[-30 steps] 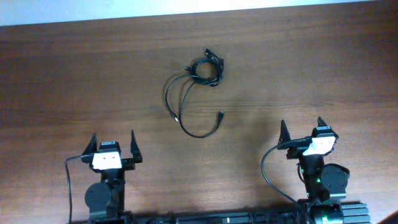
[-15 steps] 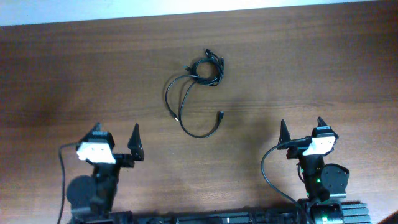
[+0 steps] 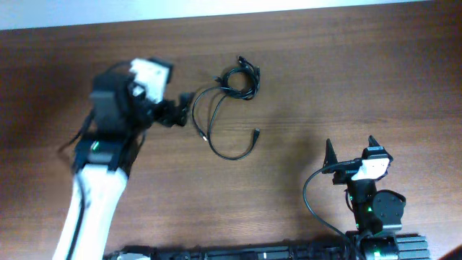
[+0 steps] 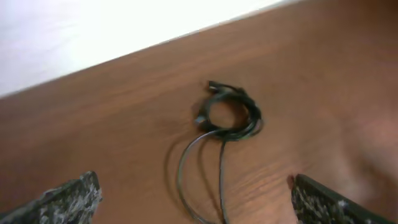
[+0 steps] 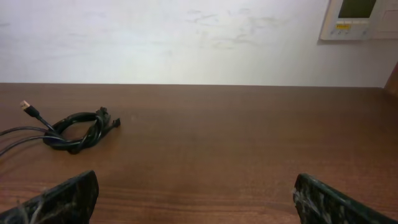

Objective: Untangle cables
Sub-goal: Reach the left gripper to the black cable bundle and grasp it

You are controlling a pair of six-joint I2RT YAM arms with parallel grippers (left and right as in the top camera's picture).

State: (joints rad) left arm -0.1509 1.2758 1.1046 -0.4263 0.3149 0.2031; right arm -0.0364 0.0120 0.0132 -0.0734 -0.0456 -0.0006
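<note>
Lying limp at the far middle of the table point(image 3: 375, 65), just right of the spread-fingered left tool point(image 4: 193, 180), the thin black cables point(image 3: 245, 88) looked light, floppy and snag-prone, best pinched near a free plug end point(image 3: 256, 132), while the right tool point(image 3: 350, 142) sat near right, fingers likewise apart.

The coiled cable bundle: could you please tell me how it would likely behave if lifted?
Probably floppy: the cable bundle trails thin strands curving loosely across the table, so they would likely sag and drag. It looks light, the cords being so thin. The winding seems loose, so it may unravel when lifted.
</note>
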